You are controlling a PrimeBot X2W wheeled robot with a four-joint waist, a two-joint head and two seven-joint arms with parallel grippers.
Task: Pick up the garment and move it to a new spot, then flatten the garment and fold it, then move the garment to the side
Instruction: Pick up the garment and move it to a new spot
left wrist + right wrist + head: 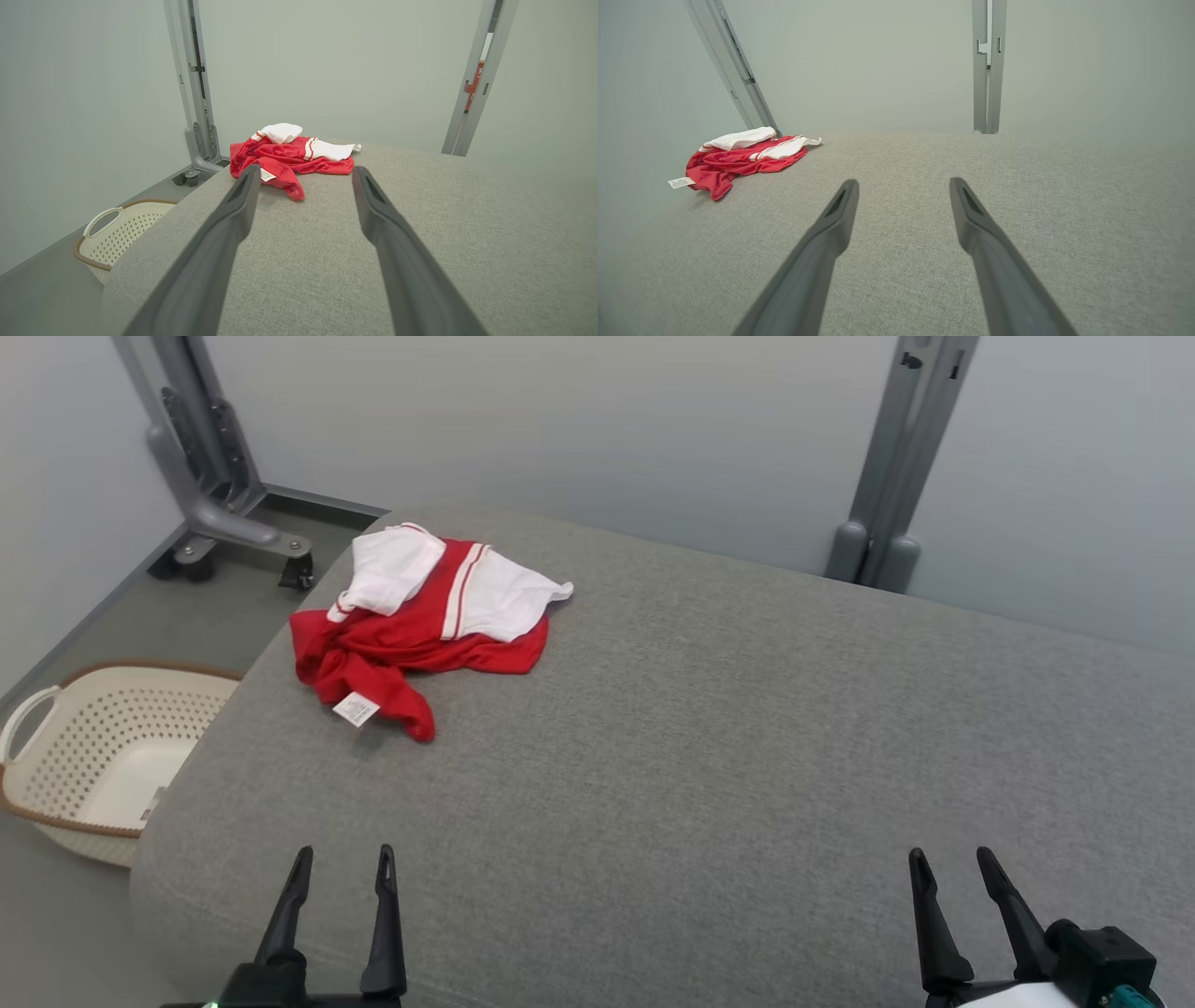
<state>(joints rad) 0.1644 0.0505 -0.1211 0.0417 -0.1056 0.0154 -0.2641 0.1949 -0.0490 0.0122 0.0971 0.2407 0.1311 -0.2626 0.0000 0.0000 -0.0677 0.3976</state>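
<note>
Red-and-white garment (401, 644) lies crumpled at the far left corner of the bed (747, 756) in the head view, well apart from the left gripper (344, 851) and right gripper (950, 851), both with jaws spread. Left wrist view shows it ahead, with a basket (117, 228) on the floor at left. Right wrist view shows it far left.

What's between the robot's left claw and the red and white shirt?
Nothing, just bare grey cushion between the left gripper and the garment, seen in the head view.
</note>
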